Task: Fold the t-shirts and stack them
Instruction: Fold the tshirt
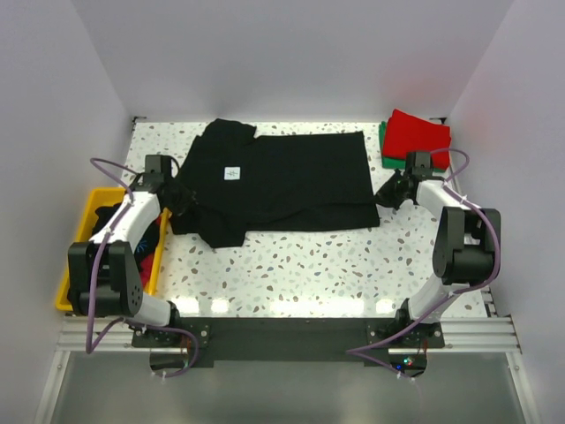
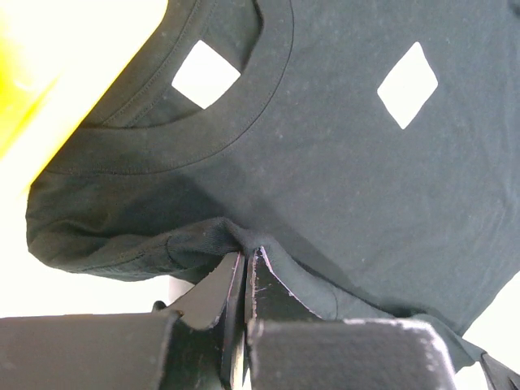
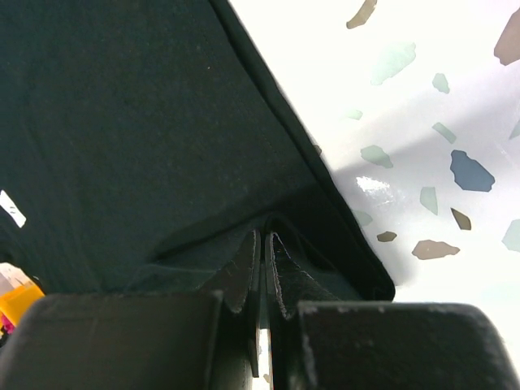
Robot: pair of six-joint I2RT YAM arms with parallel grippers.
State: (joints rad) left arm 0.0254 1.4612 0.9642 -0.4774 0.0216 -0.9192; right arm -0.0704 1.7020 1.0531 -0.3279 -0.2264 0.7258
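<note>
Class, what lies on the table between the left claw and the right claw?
The black t-shirt, spread out, fills the stretch between left claw and right claw, each pinching its edge; the top view shows it.

Passable along near edge of table (image 1: 309,274), bare terrazzo from left to right. Blocked across the middle and toward far edge by spread black t-shirt (image 1: 291,177). Blocked at far right corner by red t-shirt (image 1: 417,132) stacked on green t-shirt (image 1: 385,146). Hemmed beyond left edge by yellow bin (image 1: 66,265).
</note>
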